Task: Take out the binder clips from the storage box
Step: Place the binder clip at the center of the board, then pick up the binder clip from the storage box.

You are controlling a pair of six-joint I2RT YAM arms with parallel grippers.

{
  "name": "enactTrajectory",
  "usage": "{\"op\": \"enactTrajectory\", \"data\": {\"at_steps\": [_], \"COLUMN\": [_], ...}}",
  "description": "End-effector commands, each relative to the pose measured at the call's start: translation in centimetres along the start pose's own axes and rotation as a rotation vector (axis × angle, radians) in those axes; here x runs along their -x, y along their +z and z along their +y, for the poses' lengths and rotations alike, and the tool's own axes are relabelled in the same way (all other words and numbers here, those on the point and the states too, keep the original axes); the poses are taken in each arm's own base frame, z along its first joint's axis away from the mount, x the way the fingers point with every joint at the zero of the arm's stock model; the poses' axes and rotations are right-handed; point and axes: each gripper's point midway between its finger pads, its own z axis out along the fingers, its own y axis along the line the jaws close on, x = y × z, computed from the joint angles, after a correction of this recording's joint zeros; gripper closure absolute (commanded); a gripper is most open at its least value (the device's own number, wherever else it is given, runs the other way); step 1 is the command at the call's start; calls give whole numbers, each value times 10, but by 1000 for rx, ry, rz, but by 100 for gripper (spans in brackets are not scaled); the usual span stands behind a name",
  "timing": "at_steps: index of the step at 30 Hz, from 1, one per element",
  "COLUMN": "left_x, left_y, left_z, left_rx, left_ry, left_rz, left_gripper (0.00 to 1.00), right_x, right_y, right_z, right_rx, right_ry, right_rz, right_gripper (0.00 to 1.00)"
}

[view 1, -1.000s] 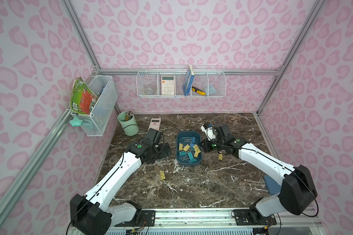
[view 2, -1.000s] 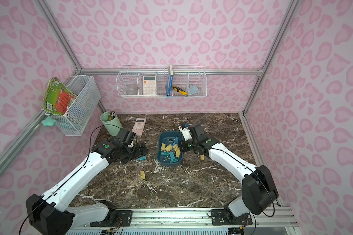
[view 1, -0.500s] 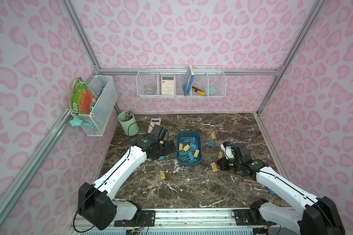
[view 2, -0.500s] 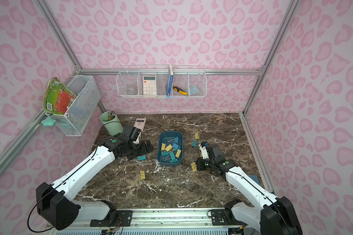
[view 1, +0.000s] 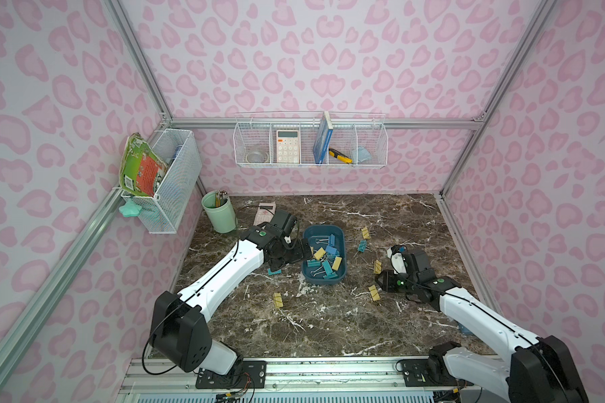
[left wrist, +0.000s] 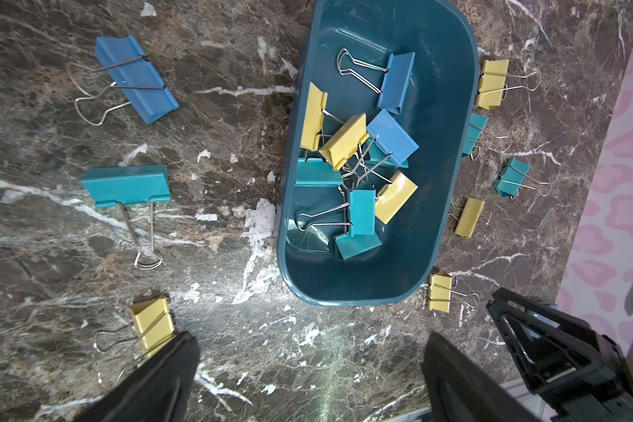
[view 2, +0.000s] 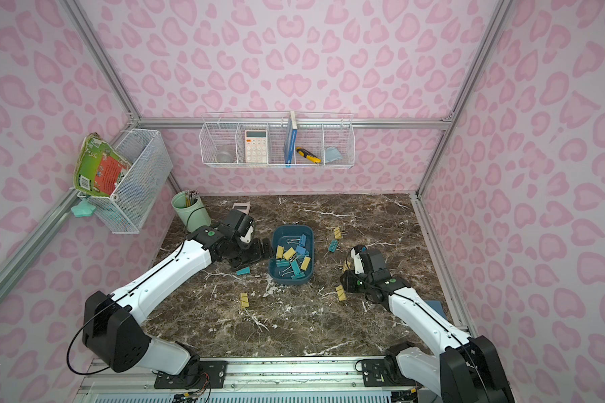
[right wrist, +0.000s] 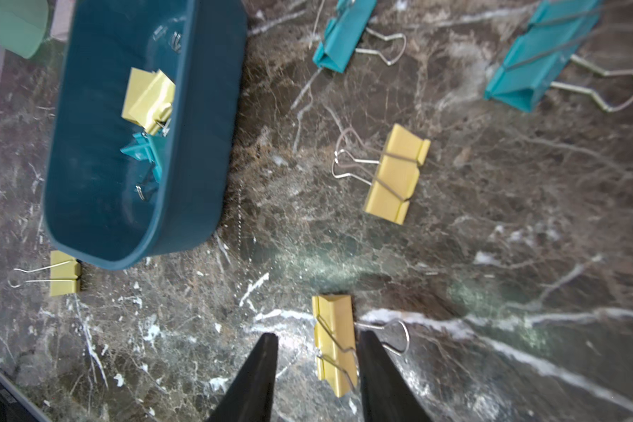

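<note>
Several seemingly light, slick metal binder clips tangle at the teal plastic storage box's six o'clock, so pinch bodies; left gripper, right gripper spread.

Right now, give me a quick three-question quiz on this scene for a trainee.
1. True or false: binder clips lie inside the storage box.
2. The clip on the table between the right gripper fingers is: A yellow, B teal, C blue.
3. Fill in: the left gripper is ___ (open or shut).
Key: 1 true; 2 A; 3 open.
</note>
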Motion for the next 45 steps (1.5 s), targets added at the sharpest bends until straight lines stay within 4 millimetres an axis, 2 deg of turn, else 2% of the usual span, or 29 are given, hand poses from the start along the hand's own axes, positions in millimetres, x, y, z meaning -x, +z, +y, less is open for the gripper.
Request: {"op": "enactTrajectory", "data": {"at_steps": [1, 6, 8, 10, 12, 14, 15, 22, 26, 31, 38, 45], "left_x": [-2, 3, 11, 20, 29, 38, 43, 73, 78, 68, 42, 27], "left_y": [7, 27, 34, 39, 47, 57, 61, 100, 113, 122, 140, 157], "left_z": [-7, -14, -18, -24, -28, -30, -30, -24, -26, -40, -58, -59], "left_rx": [-17, -11, -4, 2, 14, 38, 50, 92, 68, 19, -28, -30], "left_ry": [18, 41, 70, 102, 134, 167, 176, 212, 197, 227, 299, 331], "left_rz": [40, 78, 82, 79, 80, 82, 84, 122, 165, 188, 254, 299], "left_gripper": [9, 27, 38, 45, 47, 63, 65, 68, 70, 73, 74, 76], "right_x": [16, 49, 59, 66, 72, 76, 77, 80, 79, 77, 77, 74], "right_y": [-11, -32, -38, -42, -45, -46, -46, -48, -47, -42, -37, -35], "right_z": [4, 21, 26, 29, 33, 35, 36, 36, 34, 32, 31, 30], "right_rx": [-15, 17, 25, 31, 35, 40, 43, 40, 32, 25, 25, 23], "right_ry": [-24, -40, -44, -46, -48, -46, -47, -45, -45, -42, -43, -43], "right_rz": [-41, -143, -176, -193, -206, -210, -210, -217, -213, -203, -196, -185], "right_gripper": [40, 33, 23, 14, 6, 1, 1, 1, 1, 1, 1, 1]}}
